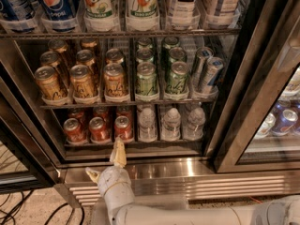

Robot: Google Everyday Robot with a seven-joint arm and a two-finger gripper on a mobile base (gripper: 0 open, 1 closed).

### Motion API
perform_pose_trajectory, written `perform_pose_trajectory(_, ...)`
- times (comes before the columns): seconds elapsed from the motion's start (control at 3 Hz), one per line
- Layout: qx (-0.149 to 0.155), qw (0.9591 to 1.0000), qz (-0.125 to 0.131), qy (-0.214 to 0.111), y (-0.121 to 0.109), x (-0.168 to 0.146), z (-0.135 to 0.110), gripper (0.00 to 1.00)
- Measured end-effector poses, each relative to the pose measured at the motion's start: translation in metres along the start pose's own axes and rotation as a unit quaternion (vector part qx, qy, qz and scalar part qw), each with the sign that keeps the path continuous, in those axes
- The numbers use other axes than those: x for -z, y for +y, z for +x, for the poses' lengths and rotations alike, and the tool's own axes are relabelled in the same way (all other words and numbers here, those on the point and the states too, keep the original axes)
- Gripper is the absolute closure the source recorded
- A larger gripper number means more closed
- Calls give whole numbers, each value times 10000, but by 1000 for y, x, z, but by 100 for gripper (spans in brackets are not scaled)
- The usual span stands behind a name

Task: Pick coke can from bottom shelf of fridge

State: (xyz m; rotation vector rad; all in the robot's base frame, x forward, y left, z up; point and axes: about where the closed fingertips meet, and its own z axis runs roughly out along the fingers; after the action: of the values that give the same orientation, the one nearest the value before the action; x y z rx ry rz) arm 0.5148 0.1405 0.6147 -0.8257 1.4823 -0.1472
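Going off the gripper (105,161), sitting low and left of centre: two tiers up, right above it, are gold-orange cans (82,81). There are green cans (146,78) just right of those, then a couple of slim silver cans (208,74). Up and right of it are small clear bottles (171,123), water I think. Way up top are Pepsi cans (54,1) and 7UP cans (140,3). Some black cables (9,210) lie on the floor off to its left.

Hand (104,157) at sill (187,167), arm (187,214) cut off
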Motion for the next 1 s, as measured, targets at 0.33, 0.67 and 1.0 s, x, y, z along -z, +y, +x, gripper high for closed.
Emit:
perform_pose_trajectory(0.33,-113,9994,296,-167,-4,2,1,44)
perform_pose_trajectory(0.67,-241,9963,764,-300,-19,-1,7,67)
perform_pose_trajectory(1.0,-274,9903,1310,-361,-37,-6,13,63)
